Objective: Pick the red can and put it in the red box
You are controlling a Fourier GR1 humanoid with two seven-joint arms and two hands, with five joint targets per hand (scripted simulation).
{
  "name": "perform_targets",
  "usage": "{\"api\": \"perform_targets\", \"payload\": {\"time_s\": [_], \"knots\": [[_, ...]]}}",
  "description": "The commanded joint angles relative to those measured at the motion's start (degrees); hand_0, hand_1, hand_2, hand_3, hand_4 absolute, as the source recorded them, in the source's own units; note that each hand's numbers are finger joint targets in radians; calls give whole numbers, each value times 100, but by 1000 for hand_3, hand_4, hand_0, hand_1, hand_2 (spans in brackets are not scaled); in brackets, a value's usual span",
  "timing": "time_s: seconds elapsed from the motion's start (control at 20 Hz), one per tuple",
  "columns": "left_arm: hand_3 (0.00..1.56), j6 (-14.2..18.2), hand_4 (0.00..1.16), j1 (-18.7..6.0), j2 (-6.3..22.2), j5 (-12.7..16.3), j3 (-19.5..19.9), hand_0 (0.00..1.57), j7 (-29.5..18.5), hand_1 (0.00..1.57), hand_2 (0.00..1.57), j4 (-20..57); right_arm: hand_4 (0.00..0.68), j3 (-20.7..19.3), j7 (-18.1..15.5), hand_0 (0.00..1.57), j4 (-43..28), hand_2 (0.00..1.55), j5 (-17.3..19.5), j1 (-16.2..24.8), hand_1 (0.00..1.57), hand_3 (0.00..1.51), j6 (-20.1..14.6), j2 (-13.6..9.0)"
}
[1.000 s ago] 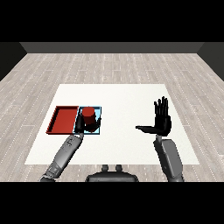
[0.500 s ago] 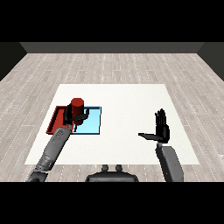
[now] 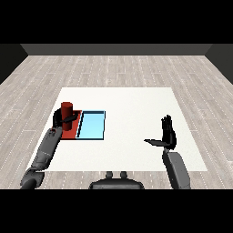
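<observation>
The red can [image 3: 67, 110] is a plain dark red cylinder, standing upright at the left of the frame over the red tray [image 3: 73, 131]. The left robot hand [image 3: 62, 120] is curled round its middle, so the upper body and top show, and the bottom part below the thumb. Whether the can rests on the tray or is held just above it cannot be told. The light blue tray [image 3: 92, 126] lies touching the red one on its right. On the white worktop [image 3: 132, 109], well apart at lower right, the right robot hand [image 3: 168, 135] holds nothing, fingers straight and upward, thumb out to the left.
</observation>
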Motion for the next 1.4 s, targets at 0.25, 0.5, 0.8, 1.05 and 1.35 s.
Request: {"api": "perform_targets", "payload": {"time_s": [0.25, 0.5, 0.8, 1.05, 1.35], "knots": [[1432, 546, 1046, -650, -259, -509, 254, 1395, -378, 1395, 1435, 2856, 0, 27, -337, 0, 84, 0, 187, -84, 0, 0, 7, 128], [0, 533, 664, -1034, -96, -737, 249, 534, -188, 534, 615, 3880, 0, 39, -499, 0, -182, 0, 290, 174, 0, 0, -36, 125], [0, -16, 455, -1218, 25, -575, 475, 1246, -144, 1246, 1169, 4362, 0, 82, -313, 0, -232, 0, 325, -128, 0, 0, -69, 152], [0, -265, 319, -1461, 9, -1259, -172, 0, 278, 0, 0, 4684, 0, 112, -529, 0, -159, 0, 340, -130, 0, 0, -9, 264], [0, -439, 0, -1544, 34, -978, 139, 0, 715, 0, 0, 4807, 0, 118, -572, 0, -705, 0, 223, 257, 0, 0, 168, 239]]}}
